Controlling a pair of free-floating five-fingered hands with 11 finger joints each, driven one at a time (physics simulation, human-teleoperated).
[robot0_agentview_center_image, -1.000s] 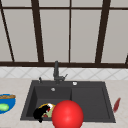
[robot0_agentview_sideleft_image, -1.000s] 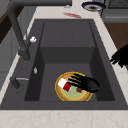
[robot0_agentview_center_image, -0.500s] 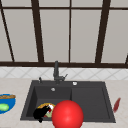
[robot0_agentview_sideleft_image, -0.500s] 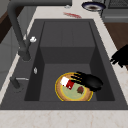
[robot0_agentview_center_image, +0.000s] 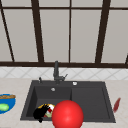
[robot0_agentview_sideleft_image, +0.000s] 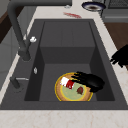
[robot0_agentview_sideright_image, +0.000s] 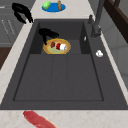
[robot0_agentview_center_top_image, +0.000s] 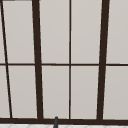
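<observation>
A yellow-rimmed plate (robot0_agentview_sideleft_image: 72, 93) (robot0_agentview_sideright_image: 50, 50) lies on the floor of the dark sink's left basin. On it are a red-and-white can (robot0_agentview_sideleft_image: 67, 83) (robot0_agentview_sideright_image: 61, 46) lying on its side and a small dark red piece (robot0_agentview_sideleft_image: 80, 90). My left hand (robot0_agentview_center_image: 40, 113) (robot0_agentview_sideleft_image: 91, 81) (robot0_agentview_sideright_image: 47, 32) hovers over the plate's front edge, its fingers stretched towards the can and holding nothing. My right hand (robot0_agentview_sideleft_image: 121, 56) (robot0_agentview_sideright_image: 22, 12) hangs in the air over the front counter, fingers loosely spread and empty. A big red ball (robot0_agentview_center_image: 67, 115) fills the front edge in the front view.
The dark faucet (robot0_agentview_center_image: 56, 71) (robot0_agentview_sideleft_image: 17, 30) stands behind the basin. A blue plate (robot0_agentview_center_image: 10, 102) (robot0_agentview_sideright_image: 53, 8) with food sits on the left counter. A long red piece (robot0_agentview_center_image: 116, 104) (robot0_agentview_sideright_image: 37, 119) lies on the right counter, with a dark bowl (robot0_agentview_sideleft_image: 93, 6) beyond it.
My left hand has drifted a little towards the basin's front wall, over the plate. The right hand, the plate and the red ball stay where they were.
</observation>
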